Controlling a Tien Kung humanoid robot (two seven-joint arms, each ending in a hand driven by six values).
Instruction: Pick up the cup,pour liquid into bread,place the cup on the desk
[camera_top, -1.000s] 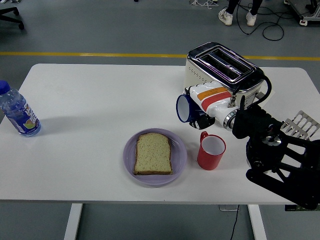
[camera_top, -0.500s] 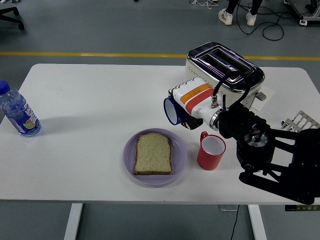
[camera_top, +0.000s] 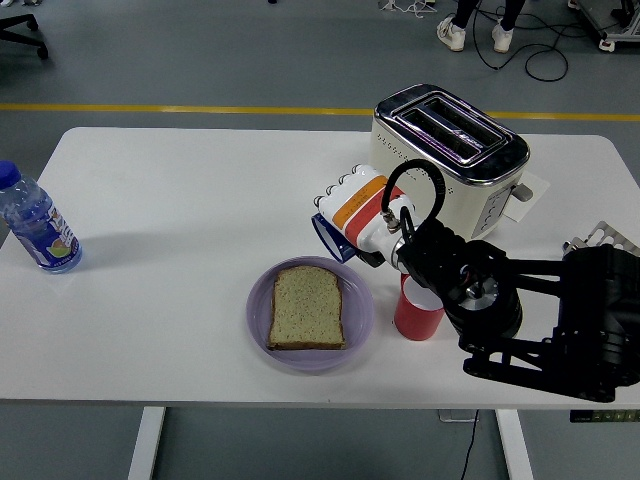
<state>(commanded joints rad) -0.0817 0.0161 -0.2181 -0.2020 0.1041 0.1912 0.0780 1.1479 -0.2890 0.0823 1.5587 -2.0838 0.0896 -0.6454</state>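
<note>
The right hand (camera_top: 355, 212) gripped a blue cup (camera_top: 328, 237), fingers wrapped round its body, and held it in the air just past the far right rim of the purple plate (camera_top: 258, 318). The cup was tipped well over on its side, mouth facing left and down toward the bread (camera_top: 307, 307), which lay flat on the plate. No liquid could be seen leaving the cup. The left hand was out of view.

The step in hand looked to be the pour: the pick-up was done and the cup was carried to the bread and tilted. Its mouth seemed to sit over the plate's edge, not yet squarely above the slice.

The next move would call for bringing the mouth a little further over the bread and completing the tilt, then righting the cup and setting it upright on a bare part of the table (camera_top: 170, 190). A red cup (camera_top: 415, 312) stood just beside the plate, partly hidden under the forearm, and a toaster (camera_top: 445, 150) stood behind; the arm would need to clear both.
</note>
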